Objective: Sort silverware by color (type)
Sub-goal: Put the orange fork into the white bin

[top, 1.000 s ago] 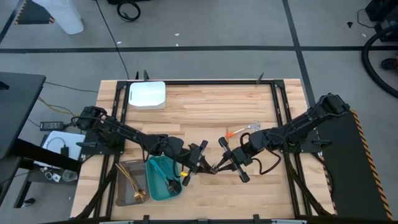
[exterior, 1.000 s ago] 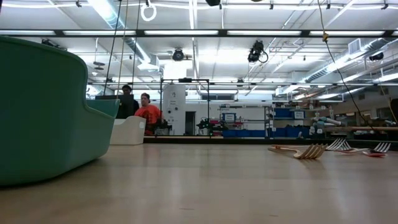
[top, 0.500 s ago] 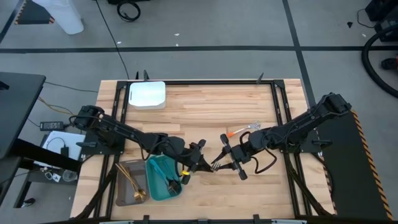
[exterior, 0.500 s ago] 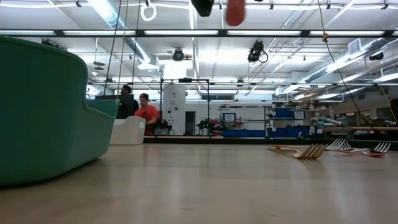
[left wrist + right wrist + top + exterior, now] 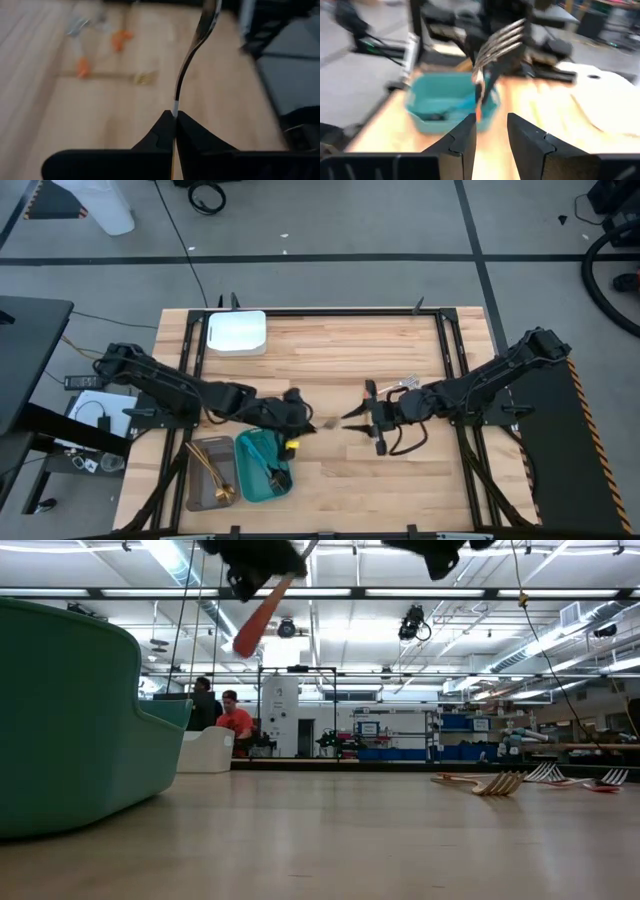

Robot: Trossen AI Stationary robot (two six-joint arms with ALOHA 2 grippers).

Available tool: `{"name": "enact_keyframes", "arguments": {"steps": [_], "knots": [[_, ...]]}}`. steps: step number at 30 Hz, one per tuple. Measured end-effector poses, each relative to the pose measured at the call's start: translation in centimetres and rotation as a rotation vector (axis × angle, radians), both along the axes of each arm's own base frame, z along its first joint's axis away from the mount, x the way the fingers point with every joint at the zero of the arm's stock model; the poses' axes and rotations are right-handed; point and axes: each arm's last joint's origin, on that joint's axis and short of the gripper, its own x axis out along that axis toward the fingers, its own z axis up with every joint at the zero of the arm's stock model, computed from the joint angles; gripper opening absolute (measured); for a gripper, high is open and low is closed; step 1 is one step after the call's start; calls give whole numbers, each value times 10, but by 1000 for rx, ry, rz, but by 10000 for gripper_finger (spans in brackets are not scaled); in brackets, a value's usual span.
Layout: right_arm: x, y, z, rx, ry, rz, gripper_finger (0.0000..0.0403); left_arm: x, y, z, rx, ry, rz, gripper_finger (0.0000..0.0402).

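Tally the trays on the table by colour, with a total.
Grey tray: 1
Teal tray: 1
White tray: 1
Total: 3

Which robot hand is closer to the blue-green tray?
The left. The left gripper, shut on a fork with an orange handle, hangs just past the teal tray's far corner. The right gripper, open, sits farther along the table toward the right.
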Motion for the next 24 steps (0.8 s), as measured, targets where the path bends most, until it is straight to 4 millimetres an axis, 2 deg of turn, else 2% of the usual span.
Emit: {"name": "enact_keyframes", "arguments": {"steps": [7,16,19,24], "knots": [[1,-12,-7,-39,67,-78,120,-24,20,2,78,167,133,15],[2,-21,-13,-17,84,-115,120,-45,45,-14,256,444,250,15],[2,-20,-13,-7,82,-97,120,-48,51,-15,327,478,251,15],[2,-20,-13,-4,83,-90,120,-56,58,-19,547,595,200,15]]}}
